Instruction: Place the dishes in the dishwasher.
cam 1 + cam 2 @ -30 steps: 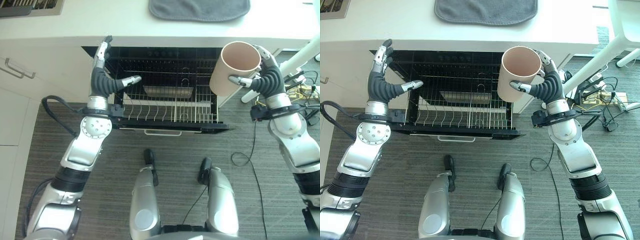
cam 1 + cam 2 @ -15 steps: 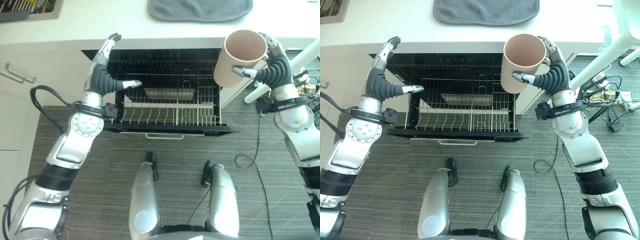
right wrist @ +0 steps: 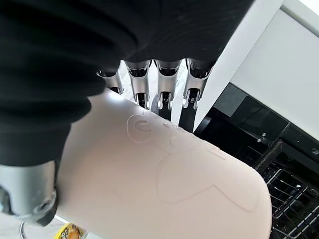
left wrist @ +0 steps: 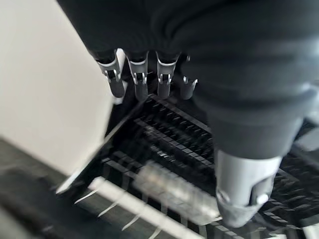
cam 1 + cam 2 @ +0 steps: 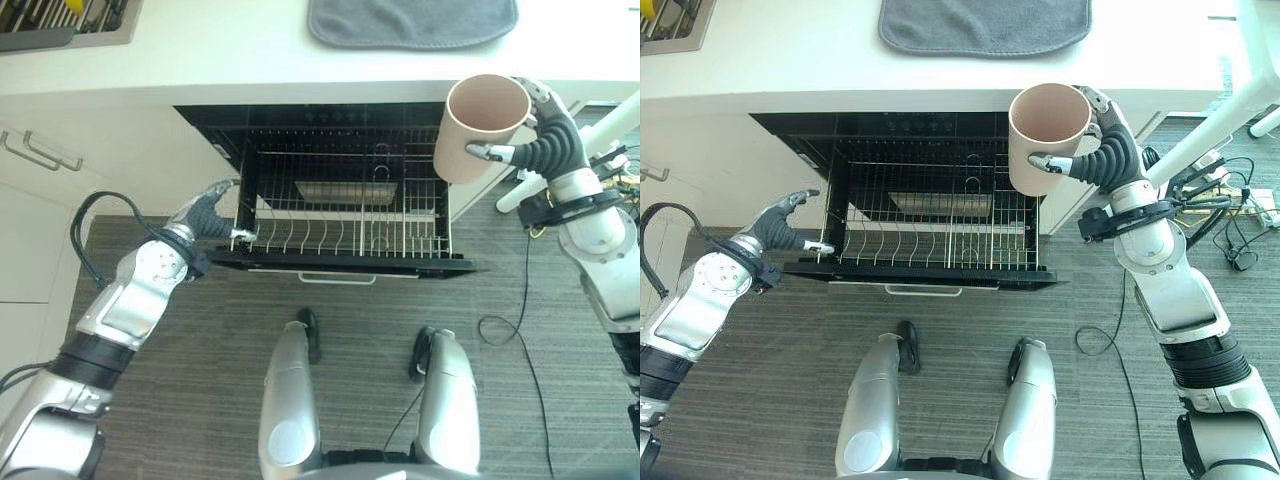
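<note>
My right hand (image 5: 553, 150) is shut on a pale pink mug (image 5: 480, 120), held upright with its mouth up. It hangs above the right end of the open dishwasher (image 5: 345, 115), level with the counter edge. The right wrist view shows the mug's wall (image 3: 164, 184) with my fingers (image 3: 164, 79) wrapped over it. The wire rack (image 5: 350, 255) is pulled out toward me. My left hand (image 5: 205, 217) is low at the rack's front left corner, open, with its thumb (image 4: 244, 199) over the wires.
A grey mat (image 5: 412, 20) lies on the white counter (image 5: 220, 60), and a sink with utensils (image 5: 60, 20) is at the far left. A silver tray (image 5: 340, 190) sits deep in the rack. White legs (image 5: 600, 150) and cables stand on the floor at the right.
My left hand has dropped from the counter edge down to the rack's front left corner. The right hand still holds the mug in about the same place. The camera has shifted slightly.
</note>
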Robot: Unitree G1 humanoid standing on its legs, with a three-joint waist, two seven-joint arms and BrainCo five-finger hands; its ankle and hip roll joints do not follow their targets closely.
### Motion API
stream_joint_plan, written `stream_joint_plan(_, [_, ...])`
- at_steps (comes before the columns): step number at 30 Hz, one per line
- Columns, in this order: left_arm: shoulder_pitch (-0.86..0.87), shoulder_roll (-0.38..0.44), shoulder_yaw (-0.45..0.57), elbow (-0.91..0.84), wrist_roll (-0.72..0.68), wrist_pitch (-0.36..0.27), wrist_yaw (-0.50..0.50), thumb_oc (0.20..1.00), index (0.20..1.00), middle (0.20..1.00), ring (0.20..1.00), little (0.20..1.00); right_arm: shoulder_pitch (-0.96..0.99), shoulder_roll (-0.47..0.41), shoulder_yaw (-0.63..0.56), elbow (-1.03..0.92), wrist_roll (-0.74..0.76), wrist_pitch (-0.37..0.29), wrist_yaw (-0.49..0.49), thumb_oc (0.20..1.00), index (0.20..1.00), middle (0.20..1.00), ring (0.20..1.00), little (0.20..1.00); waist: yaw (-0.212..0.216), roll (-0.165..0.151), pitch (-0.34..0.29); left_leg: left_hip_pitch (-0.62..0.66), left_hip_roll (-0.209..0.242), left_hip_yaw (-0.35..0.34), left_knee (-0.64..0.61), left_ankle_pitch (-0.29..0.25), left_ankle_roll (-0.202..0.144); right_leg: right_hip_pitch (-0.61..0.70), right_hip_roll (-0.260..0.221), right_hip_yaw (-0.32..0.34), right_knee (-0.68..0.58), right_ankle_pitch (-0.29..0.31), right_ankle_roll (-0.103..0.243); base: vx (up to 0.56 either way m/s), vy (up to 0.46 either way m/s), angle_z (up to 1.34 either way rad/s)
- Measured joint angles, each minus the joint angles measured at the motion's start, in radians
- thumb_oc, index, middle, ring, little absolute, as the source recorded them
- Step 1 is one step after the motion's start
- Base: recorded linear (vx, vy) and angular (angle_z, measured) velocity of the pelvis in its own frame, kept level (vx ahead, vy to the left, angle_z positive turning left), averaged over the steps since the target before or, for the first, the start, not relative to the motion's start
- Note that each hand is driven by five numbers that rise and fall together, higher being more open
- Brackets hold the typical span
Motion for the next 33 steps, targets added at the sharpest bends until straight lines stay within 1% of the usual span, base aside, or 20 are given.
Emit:
stream_joint_plan(2, [-0.004, -0.007, -0.035, 0.051, 0.005, 0.018, -0.03, 1.0, 1.0, 1.0, 1.0, 1.0, -0.024, 0.0, 0.028, -0.001, 0.001, 0.0, 0.016, 0.2, 0.2, 0.2, 0.2, 0.2, -0.007, 0.004, 0.001, 0.0, 0.005, 0.003, -0.008, 0.008, -0.008, 0.0, 0.009, 0.0, -0.017, 0.007, 0.002, -0.01, 0.046, -0.06])
stream_joint_plan(3, [-0.006, -0.015, -0.041, 0.052, 0.012, 0.018, -0.037, 1.0, 1.0, 1.0, 1.0, 1.0, -0.025, 0.0, 0.029, -0.001, 0.0, 0.001, 0.016, 0.2, 0.2, 0.2, 0.2, 0.2, -0.01, 0.005, 0.001, 0.0, 0.006, 0.004, -0.008, 0.008, -0.008, 0.0, 0.01, 0.0, -0.018, 0.007, 0.002, -0.01, 0.061, -0.06])
stream_joint_plan(6, [-0.049, -0.016, -0.112, 0.063, 0.048, 0.015, -0.111, 1.0, 1.0, 1.0, 1.0, 1.0, -0.074, -0.008, 0.033, -0.001, 0.012, 0.024, 0.035, 0.2, 0.2, 0.2, 0.2, 0.2, -0.019, 0.007, 0.002, 0.003, 0.006, 0.012, -0.015, 0.007, -0.007, 0.0, 0.01, 0.003, -0.029, 0.011, 0.006, -0.03, 0.057, -0.06])
stream_joint_plan(8, [-0.044, -0.023, -0.112, 0.061, 0.049, 0.01, -0.148, 1.0, 1.0, 1.0, 1.0, 1.0, -0.082, -0.015, 0.04, -0.003, 0.019, 0.024, 0.053, 0.2, 0.2, 0.2, 0.2, 0.2, -0.019, 0.009, 0.003, 0.017, 0.006, 0.028, -0.03, 0.008, -0.007, 0.001, 0.011, 0.01, -0.04, 0.015, 0.006, -0.05, 0.041, -0.13])
stream_joint_plan(13, [-0.044, -0.023, -0.111, 0.06, 0.089, 0.011, -0.206, 1.0, 1.0, 1.0, 1.0, 1.0, -0.083, -0.029, 0.04, -0.007, 0.02, 0.024, 0.073, 0.2, 0.2, 0.2, 0.2, 0.2, -0.031, 0.014, 0.005, 0.02, 0.006, 0.03, -0.046, 0.013, -0.009, 0.003, 0.016, 0.009, -0.055, 0.021, 0.007, -0.02, 0.029, -0.02])
stream_joint_plan(16, [-0.043, -0.023, -0.112, 0.063, 0.089, 0.013, -0.227, 1.0, 1.0, 1.0, 1.0, 1.0, -0.084, -0.042, 0.05, -0.007, 0.02, 0.024, 0.076, 0.2, 0.2, 0.2, 0.2, 0.2, -0.038, 0.014, 0.005, 0.025, 0.008, 0.034, -0.053, 0.014, -0.009, 0.004, 0.025, 0.013, -0.066, 0.027, 0.008, -0.03, 0.037, -0.08])
stream_joint_plan(19, [-0.039, -0.024, -0.124, 0.069, 0.089, 0.014, -0.235, 1.0, 1.0, 1.0, 1.0, 1.0, -0.088, -0.042, 0.066, -0.007, 0.02, 0.024, 0.083, 0.2, 0.2, 0.2, 0.2, 0.2, -0.038, 0.017, 0.006, 0.046, 0.007, 0.055, -0.07, 0.014, -0.009, 0.005, 0.027, 0.03, -0.075, 0.031, 0.009, -0.04, 0.022, -0.15])
stream_joint_plan(23, [-0.037, -0.033, -0.134, 0.086, 0.104, 0.017, -0.24, 1.0, 1.0, 1.0, 1.0, 1.0, -0.09, -0.045, 0.067, -0.007, 0.02, 0.023, 0.095, 0.2, 0.2, 0.2, 0.2, 0.2, -0.04, 0.018, 0.007, 0.051, 0.008, 0.057, -0.077, 0.016, -0.01, 0.008, 0.028, 0.03, -0.084, 0.031, 0.009, -0.01, 0.008, -0.03])
stream_joint_plan(26, [-0.039, -0.043, -0.15, 0.095, 0.137, 0.019, -0.265, 1.0, 1.0, 1.0, 1.0, 1.0, -0.09, -0.056, 0.069, -0.007, 0.02, 0.024, 0.104, 0.2, 0.2, 0.2, 0.2, 0.2, -0.041, 0.019, 0.007, 0.052, 0.007, 0.057, -0.077, 0.015, -0.01, 0.01, 0.029, 0.029, -0.085, 0.031, 0.009, 0.0, 0.0, 0.0])
stream_joint_plan(29, [-0.036, -0.053, -0.156, 0.105, 0.166, 0.039, -0.299, 1.0, 1.0, 1.0, 1.0, 1.0, -0.09, -0.056, 0.069, -0.007, 0.02, 0.024, 0.104, 0.2, 0.2, 0.2, 0.2, 0.2, -0.041, 0.019, 0.007, 0.052, 0.008, 0.057, -0.077, 0.015, -0.01, 0.01, 0.029, 0.029, -0.085, 0.031, 0.009, 0.0, 0.0, 0.0])
stream_joint_plan(33, [-0.022, -0.053, -0.178, 0.137, 0.167, 0.043, -0.339, 1.0, 1.0, 1.0, 1.0, 1.0, -0.091, -0.058, 0.069, -0.006, 0.02, 0.024, 0.115, 0.2, 0.2, 0.2, 0.2, 0.2, -0.041, 0.019, 0.007, 0.052, 0.007, 0.057, -0.087, 0.016, -0.01, 0.009, 0.03, 0.029, -0.091, 0.032, 0.01, 0.0, 0.0, 0.0])
